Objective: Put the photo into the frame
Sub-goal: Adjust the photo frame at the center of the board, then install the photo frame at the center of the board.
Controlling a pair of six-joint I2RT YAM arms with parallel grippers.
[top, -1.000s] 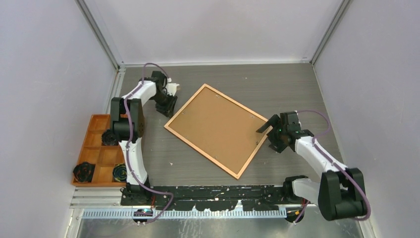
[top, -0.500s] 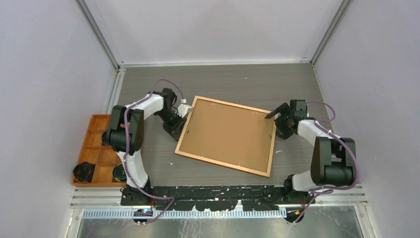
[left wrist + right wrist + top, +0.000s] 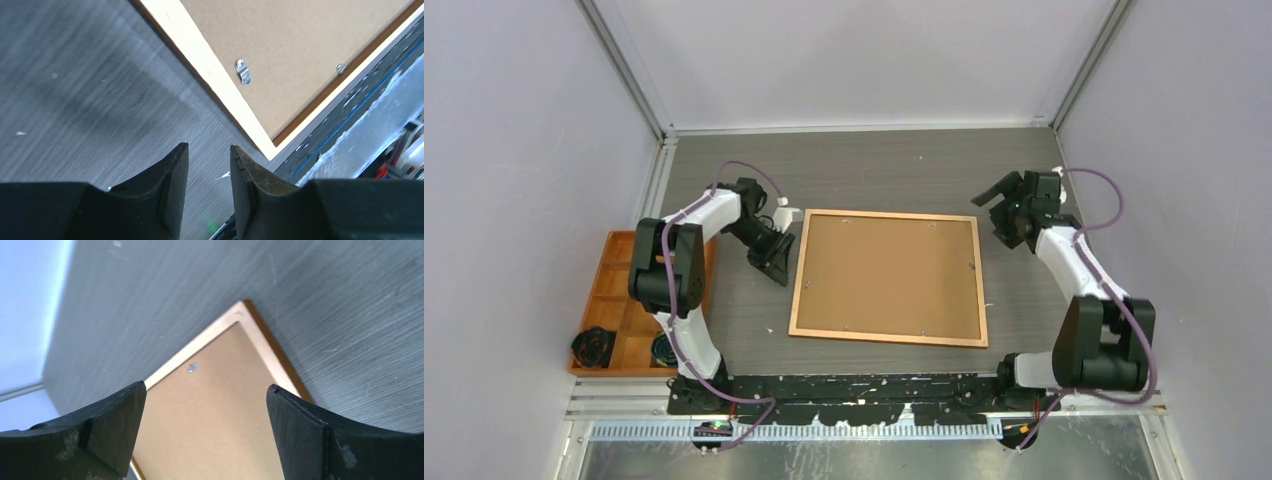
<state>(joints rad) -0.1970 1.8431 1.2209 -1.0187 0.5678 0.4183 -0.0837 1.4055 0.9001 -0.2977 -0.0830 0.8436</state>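
The frame [image 3: 886, 275] lies back side up in the middle of the table, with its brown fibreboard back showing and its sides square to the table edges. The photo is out of view. My left gripper [image 3: 775, 260] is low beside the frame's left rail, slightly open and empty. In the left wrist view [image 3: 207, 146] it is over bare table, with the frame's near-left corner [image 3: 270, 147] ahead and a metal clip [image 3: 242, 71] on the back. My right gripper [image 3: 998, 212] is just off the frame's far-right corner, wide open and empty. The right wrist view [image 3: 206, 386] shows that corner [image 3: 243, 307].
An orange compartment tray [image 3: 614, 262] with black items [image 3: 594, 345] stands at the left table edge. A black rail [image 3: 854, 385] runs along the near edge. Walls close in the left, right and back sides.
The frame has turned from diagonal to square with the table. My left gripper came nearer along its left rail. My right gripper moved back to the far-right corner.
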